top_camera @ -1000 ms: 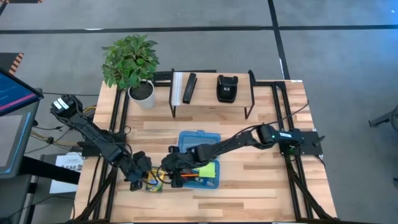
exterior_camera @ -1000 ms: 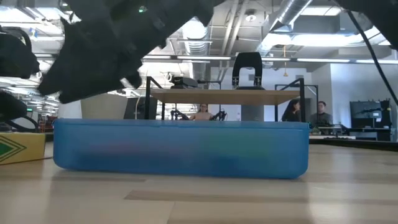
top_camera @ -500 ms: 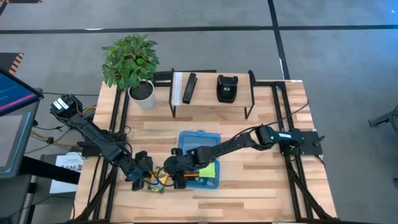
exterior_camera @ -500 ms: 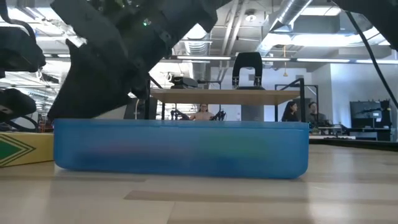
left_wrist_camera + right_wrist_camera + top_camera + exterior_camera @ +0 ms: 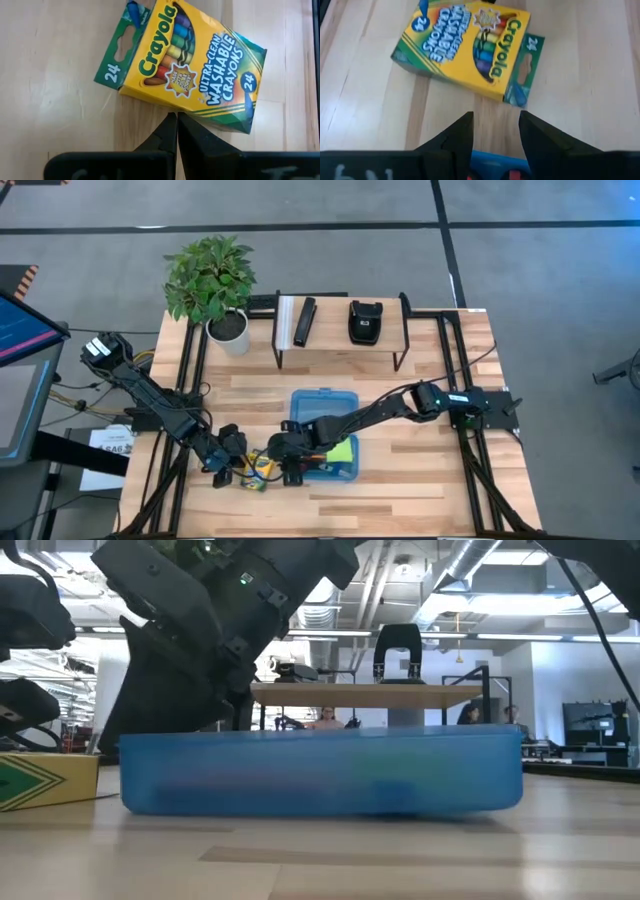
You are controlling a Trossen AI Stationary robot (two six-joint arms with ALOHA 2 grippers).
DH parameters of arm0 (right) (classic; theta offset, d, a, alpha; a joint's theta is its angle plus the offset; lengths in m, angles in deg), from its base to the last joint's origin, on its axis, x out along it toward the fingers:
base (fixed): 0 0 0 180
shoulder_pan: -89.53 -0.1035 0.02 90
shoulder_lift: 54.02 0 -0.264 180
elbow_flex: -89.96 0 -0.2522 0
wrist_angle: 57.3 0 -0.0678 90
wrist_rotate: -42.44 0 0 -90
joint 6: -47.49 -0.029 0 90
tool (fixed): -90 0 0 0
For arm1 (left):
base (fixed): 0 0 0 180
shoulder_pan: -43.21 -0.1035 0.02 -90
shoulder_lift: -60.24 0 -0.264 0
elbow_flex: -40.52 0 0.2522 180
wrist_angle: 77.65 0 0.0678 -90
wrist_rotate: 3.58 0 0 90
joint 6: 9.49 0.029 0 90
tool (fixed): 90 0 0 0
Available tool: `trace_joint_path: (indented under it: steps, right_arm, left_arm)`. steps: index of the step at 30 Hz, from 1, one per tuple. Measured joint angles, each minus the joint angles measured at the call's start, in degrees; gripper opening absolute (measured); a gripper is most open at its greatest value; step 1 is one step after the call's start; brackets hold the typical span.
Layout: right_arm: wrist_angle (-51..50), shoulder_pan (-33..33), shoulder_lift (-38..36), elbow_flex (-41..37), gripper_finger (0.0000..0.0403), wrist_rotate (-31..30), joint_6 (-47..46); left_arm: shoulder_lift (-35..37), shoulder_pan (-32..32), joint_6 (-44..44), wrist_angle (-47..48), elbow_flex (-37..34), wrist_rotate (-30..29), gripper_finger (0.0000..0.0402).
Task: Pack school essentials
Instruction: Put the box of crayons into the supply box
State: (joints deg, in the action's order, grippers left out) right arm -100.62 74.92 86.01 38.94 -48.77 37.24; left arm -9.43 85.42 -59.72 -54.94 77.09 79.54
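Pale wooden worktop (image 5: 400,500) carries, from left, a potted plant (image 5: 212,280) at the back and a rack (image 5: 340,330) beside it. Left gripper (image 5: 232,468) hangs clenched on nothing, its tips just short of the crayon box (image 5: 180,67), which lies flat on the wood near the front edge. Right gripper (image 5: 495,127) hovers over the blue bin's (image 5: 325,402) left rim, fingers (image 5: 462,132) parted and empty, aimed at the box. A green pad (image 5: 340,451) lies in the bin.
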Motion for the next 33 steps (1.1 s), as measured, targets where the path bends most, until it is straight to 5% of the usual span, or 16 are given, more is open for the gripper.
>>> trace_joint_path:
  steps: [15, 33]
  right_arm:
    - [-4.01, -0.42, -2.55, -0.5, 0.017, -0.14, -1.96]
    - [6.79, -3.81, -2.75, -0.31, 0.0142, -0.31, -3.53]
  left_arm:
    - [0.0, 0.0, -1.03, 0.14, 0.0, 1.52, 0.0]
    - [-4.6, 0.0, -1.21, -5.36, 0.0, 3.78, 0.0]
